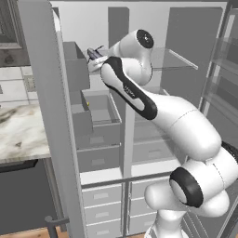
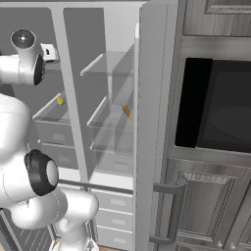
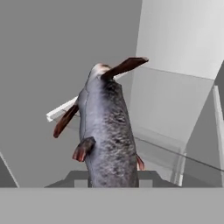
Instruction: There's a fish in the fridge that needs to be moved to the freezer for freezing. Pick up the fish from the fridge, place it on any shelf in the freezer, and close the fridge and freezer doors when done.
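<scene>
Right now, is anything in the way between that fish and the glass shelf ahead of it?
Nothing visible is. The gripper is shut on the fish, the door beside it stands open, and no object sits between the fish and the glass shelf.

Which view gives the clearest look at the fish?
The hand view: the fish shows close up, grey body and reddish fins plain. The left base view shows it only as a small dark sliver beside the arm. The right base view adds nothing clear.
</scene>
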{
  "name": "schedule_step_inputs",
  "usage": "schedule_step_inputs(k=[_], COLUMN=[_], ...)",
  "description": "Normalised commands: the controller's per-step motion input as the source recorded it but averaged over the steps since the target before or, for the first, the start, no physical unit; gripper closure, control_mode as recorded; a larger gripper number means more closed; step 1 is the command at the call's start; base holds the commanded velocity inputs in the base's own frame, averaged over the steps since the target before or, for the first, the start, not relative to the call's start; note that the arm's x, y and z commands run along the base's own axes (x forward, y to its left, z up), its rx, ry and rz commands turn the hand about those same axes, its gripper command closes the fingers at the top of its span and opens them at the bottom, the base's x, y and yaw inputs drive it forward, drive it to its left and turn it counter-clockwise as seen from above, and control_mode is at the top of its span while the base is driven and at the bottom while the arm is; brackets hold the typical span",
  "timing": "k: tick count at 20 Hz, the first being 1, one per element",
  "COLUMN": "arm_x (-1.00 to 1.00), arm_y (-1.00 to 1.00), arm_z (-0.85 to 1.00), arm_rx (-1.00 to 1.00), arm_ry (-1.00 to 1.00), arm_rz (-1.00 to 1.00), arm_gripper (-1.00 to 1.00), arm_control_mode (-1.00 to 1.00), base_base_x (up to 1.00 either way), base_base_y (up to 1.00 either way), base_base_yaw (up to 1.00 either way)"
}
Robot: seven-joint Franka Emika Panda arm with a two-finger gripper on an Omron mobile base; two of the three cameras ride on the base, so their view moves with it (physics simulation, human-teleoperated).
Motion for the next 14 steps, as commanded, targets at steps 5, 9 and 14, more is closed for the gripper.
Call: schedule_step_inputs(k=[5, 9, 14], arm_x=[0.40, 0.46, 0.41], arm_y=[0.33, 0.21, 0.17], arm_z=[-0.19, -0.15, -0.11], arm_rx=[0.00, -0.02, -0.04], arm_ry=[0.02, 0.04, 0.01], arm_rz=[0.00, 0.00, -0.01], arm_gripper=[1.00, 1.00, 1.00], arm_control_mode=[-1.00, -1.00, -1.00], base_base_x=[0.00, 0.00, 0.00], base_base_y=[0.00, 0.00, 0.00], base_base_yaw=[0.00, 0.00, 0.00])
